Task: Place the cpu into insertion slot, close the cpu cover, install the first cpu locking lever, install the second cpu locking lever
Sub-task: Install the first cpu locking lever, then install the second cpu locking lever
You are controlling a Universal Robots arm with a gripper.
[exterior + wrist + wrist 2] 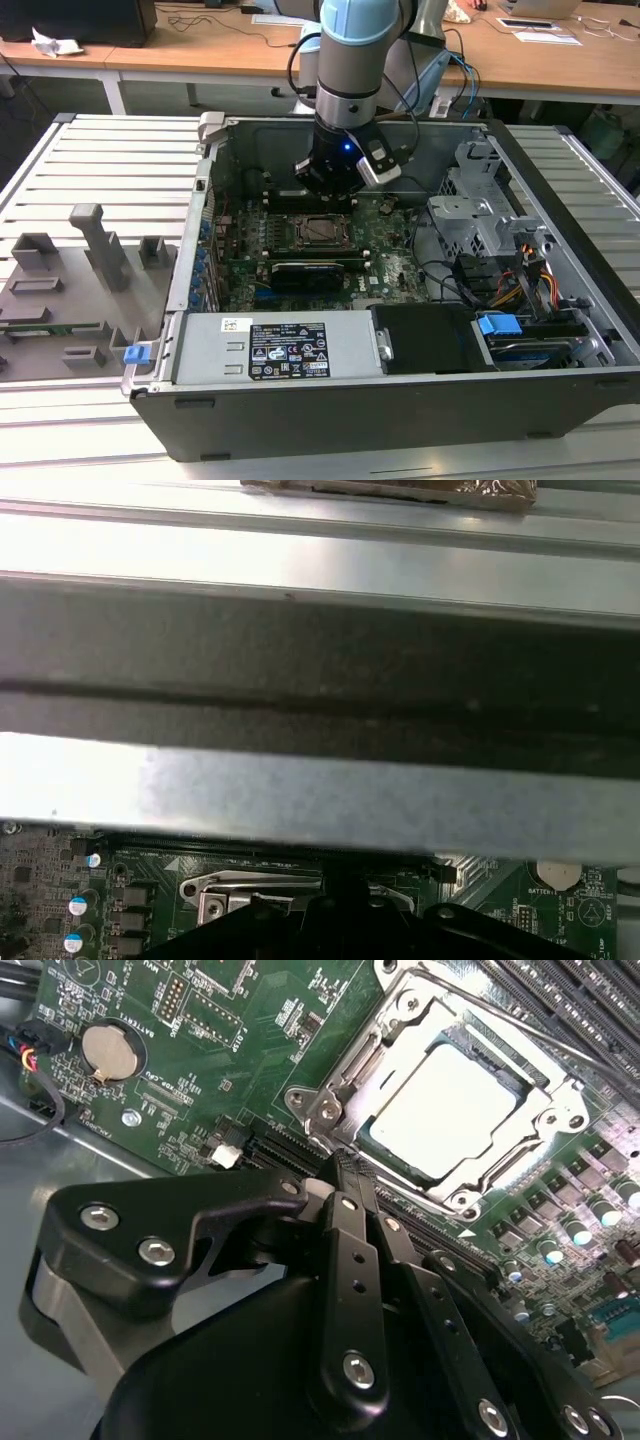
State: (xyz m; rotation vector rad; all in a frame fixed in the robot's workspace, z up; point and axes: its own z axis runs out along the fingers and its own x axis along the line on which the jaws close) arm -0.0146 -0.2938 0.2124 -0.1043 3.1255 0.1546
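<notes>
The cpu (pixel 450 1110), a pale silver square, lies in the insertion slot (pixel 322 230) on the green board. The silver cpu cover (pixel 545 1125) lies flat around it, with the chip showing through its window. A thin metal lever rod (pixel 560 1045) runs along the far side of the socket. My gripper (pixel 345 1160) is shut with nothing between its black fingers, and its tip hovers just off one corner of the cover. In the exterior view the gripper (pixel 330 190) hangs inside the open computer case, just behind the socket. The first wrist view catches the cover's edge (pixel 250 890) low in the picture.
A coin battery (pixel 105 1050) and long black memory slots (pixel 600 990) flank the socket. A long black card (pixel 305 272) sits in front of it, then the power supply (pixel 270 350). A drive cage (pixel 480 215) stands at the exterior view's right. The case wall (pixel 320 680) is close.
</notes>
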